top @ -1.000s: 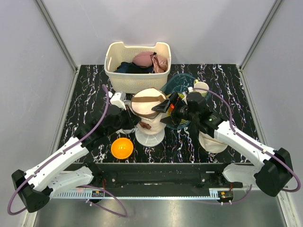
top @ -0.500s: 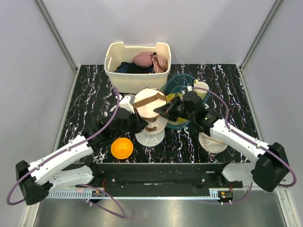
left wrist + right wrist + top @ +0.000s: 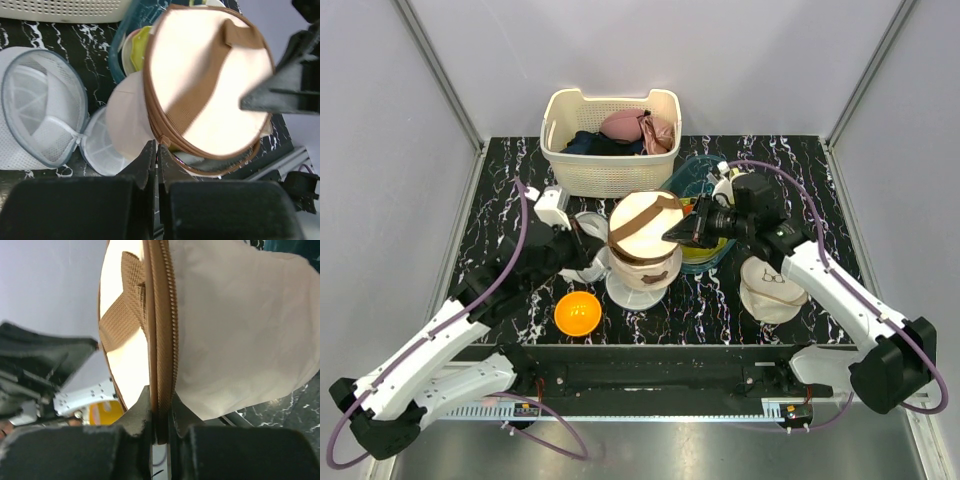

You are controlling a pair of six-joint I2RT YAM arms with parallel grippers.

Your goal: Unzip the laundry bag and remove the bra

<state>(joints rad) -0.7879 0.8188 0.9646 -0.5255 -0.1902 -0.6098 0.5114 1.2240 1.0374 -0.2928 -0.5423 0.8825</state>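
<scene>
The laundry bag (image 3: 642, 232) has tipped its strapped round face upward since a moment ago, and no bra shows yet. It hangs between my grippers. The wrist views show the grips: my right gripper (image 3: 160, 412) pinches the zipper band (image 3: 161, 315) just ahead, and my left gripper (image 3: 156, 152), narrow, nips the bag's edge.

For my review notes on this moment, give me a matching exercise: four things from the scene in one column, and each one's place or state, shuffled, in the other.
Things:
1. laundry bag
2. orange bowl
3. white basket
4. white round printed bag

Places or states:
A. farthest back, with clothes inside
B. lying flat at the right, print facing up
C. zipper band pinched by the right claw
D. towards the front, left of centre

Pairs: 1-C, 2-D, 3-A, 4-B
</scene>
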